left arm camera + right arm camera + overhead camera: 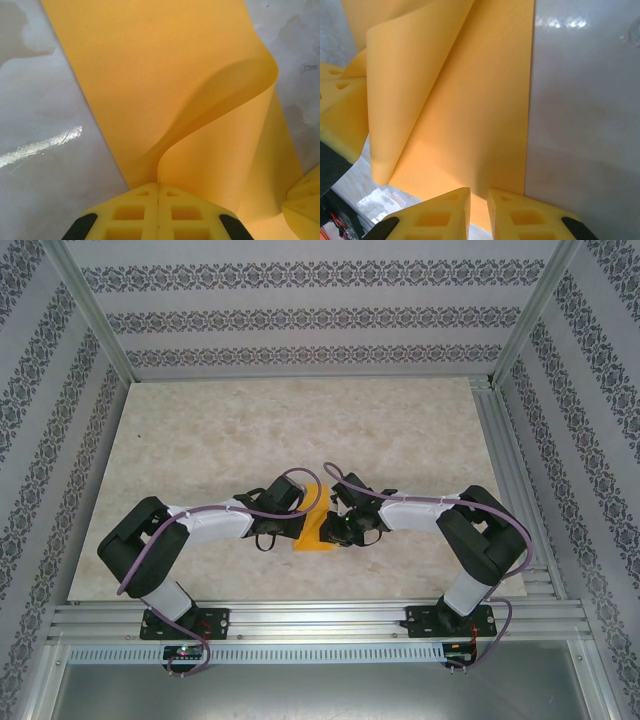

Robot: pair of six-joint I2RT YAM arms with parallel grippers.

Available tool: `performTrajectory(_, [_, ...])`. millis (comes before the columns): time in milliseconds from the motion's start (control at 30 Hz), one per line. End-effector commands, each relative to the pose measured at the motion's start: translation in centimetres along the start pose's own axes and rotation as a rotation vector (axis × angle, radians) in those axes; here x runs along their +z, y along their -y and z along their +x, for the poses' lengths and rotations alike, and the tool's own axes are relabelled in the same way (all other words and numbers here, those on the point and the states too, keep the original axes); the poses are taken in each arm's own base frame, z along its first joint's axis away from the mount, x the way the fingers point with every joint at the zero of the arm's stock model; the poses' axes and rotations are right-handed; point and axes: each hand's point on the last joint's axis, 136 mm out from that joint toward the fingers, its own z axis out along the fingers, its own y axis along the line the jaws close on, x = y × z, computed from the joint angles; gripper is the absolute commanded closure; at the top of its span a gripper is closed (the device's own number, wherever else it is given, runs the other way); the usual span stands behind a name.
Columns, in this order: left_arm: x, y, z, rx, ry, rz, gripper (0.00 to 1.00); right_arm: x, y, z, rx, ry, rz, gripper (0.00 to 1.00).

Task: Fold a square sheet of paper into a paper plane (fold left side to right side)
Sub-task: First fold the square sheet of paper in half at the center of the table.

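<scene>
The square sheet of paper (314, 531), plain orange-yellow, lies on the table between the two arms. My left gripper (158, 186) is shut on one edge of it, and that flap (220, 115) curls up and over the flat part (150, 60). In the right wrist view the lifted flap (415, 80) bends over the flat layer (485, 130). My right gripper (478, 192) stands just over the sheet's near right edge, its jaws a narrow gap apart with nothing between them. From above, the left gripper (303, 514) and right gripper (336, 526) nearly meet over the paper.
The marbled tabletop (300, 430) stretches beyond the paper. An aluminium frame rail (320, 620) runs along the near edge, and patterned walls (300, 320) close in the sides and back. One yellow finger of the left gripper (340, 115) sits close beside the right gripper's view.
</scene>
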Motion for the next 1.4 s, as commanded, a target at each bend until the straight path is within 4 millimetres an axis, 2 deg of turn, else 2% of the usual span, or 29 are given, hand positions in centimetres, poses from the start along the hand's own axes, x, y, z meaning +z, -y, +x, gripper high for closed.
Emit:
performTrajectory(0, [0.2, -0.4, -0.7, 0.006, 0.016, -0.011, 0.93, 0.9, 2.0, 0.9, 0.004, -0.029, 0.086, 0.81])
performTrajectory(133, [0.5, -0.6, -0.2, 0.004, 0.001, -0.013, 0.93, 0.8, 1.7, 0.8, -0.007, -0.023, 0.078, 0.8])
performTrajectory(200, [0.7, -0.7, 0.0, 0.003, -0.006, -0.014, 0.93, 0.5, 1.1, 0.6, -0.018, -0.01, 0.059, 0.76])
performTrajectory(367, [1.1, -0.7, 0.6, -0.002, -0.024, -0.008, 0.93, -1.4, -1.1, -0.6, -0.038, 0.057, -0.024, 0.73])
performTrajectory(567, [1.1, -0.8, 0.7, -0.002, -0.028, -0.01, 0.93, -3.0, -2.0, -2.2, 0.034, 0.138, -0.116, 0.74])
performTrajectory(667, [1.1, -0.8, 0.7, -0.001, -0.029, -0.01, 0.93, -3.1, -3.2, -3.2, 0.064, 0.17, -0.172, 0.76])
performTrajectory(900, [1.1, -0.8, 0.8, -0.004, -0.029, -0.007, 0.93, -2.8, -4.3, -5.6, 0.138, 0.232, -0.213, 0.81])
performTrajectory(1100, [1.0, -0.8, 0.8, -0.004, -0.027, -0.006, 0.93, -1.6, -4.5, -6.3, 0.165, 0.216, -0.216, 0.82])
performTrajectory(1367, [0.9, -0.8, 0.7, -0.002, -0.025, -0.009, 0.93, -1.7, -5.0, -6.5, 0.154, 0.22, -0.223, 0.82])
